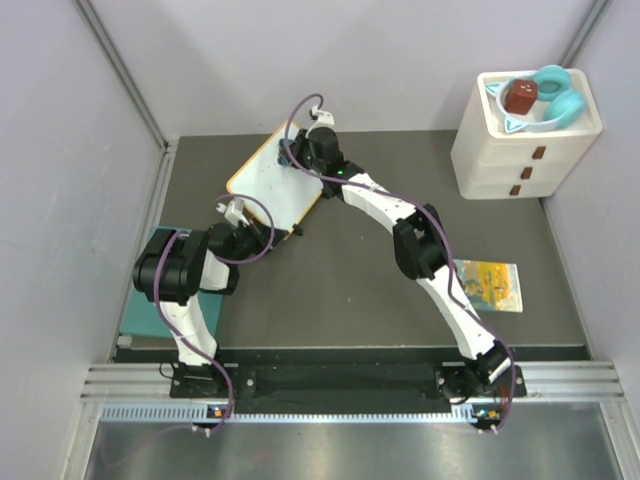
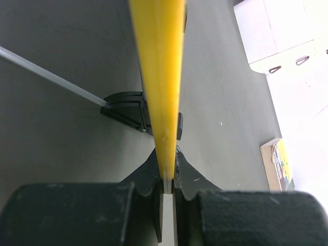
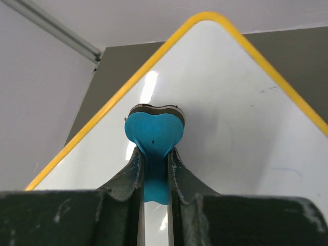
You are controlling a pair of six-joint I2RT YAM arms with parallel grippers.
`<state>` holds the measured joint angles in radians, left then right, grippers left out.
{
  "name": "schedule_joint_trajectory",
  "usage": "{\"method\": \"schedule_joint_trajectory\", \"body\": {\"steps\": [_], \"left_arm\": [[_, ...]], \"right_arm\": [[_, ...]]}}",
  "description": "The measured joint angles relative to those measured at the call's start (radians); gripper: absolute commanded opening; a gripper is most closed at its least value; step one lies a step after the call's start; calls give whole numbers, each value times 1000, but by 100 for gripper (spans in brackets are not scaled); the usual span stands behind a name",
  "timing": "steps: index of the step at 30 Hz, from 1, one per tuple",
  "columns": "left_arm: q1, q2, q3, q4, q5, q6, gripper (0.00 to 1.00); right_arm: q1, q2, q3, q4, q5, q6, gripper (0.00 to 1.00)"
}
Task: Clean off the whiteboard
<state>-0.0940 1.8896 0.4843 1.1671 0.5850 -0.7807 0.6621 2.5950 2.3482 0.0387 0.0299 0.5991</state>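
Steadying: left gripper (image 2: 167, 166) clamped on whiteboard (image 1: 268, 185) rim. Right gripper (image 3: 154, 164) pinches blue eraser (image 3: 154, 130). Press its face flat, overlap strokes, brace the board.

Pale walls (image 1: 350, 60), dark tabletop (image 1: 350, 290), white drawers (image 1: 520, 150)

Bare tabletop (image 1: 410, 155) between whiteboard (image 1: 262, 172) and drawer unit (image 1: 510, 160)

Drawer unit (image 1: 525, 150): white, set on the tabletop (image 1: 350, 290).
Top tray (image 1: 590, 122): teal headphones (image 1: 560, 95), dark red block (image 1: 520, 97) held.
Booklet (image 1: 487, 285): laid flat, nearer than the drawer unit.
Teal mat (image 1: 138, 318): laid well left of the drawer unit.
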Motion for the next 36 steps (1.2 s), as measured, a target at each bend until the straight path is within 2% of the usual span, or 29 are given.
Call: {"method": "schedule_joint_trajectory", "body": {"steps": [12, 27, 36], "left_arm": [[0, 0, -1, 3, 0, -2, 0], [0, 2, -2, 2, -5, -6, 0], [0, 6, -2, 7, -6, -9, 0]], "right_arm": [[-21, 0, -32, 45, -54, 38, 0], [36, -8, -69, 165, -189, 34, 0], [35, -13, -90, 194, -181, 37, 0]]}}
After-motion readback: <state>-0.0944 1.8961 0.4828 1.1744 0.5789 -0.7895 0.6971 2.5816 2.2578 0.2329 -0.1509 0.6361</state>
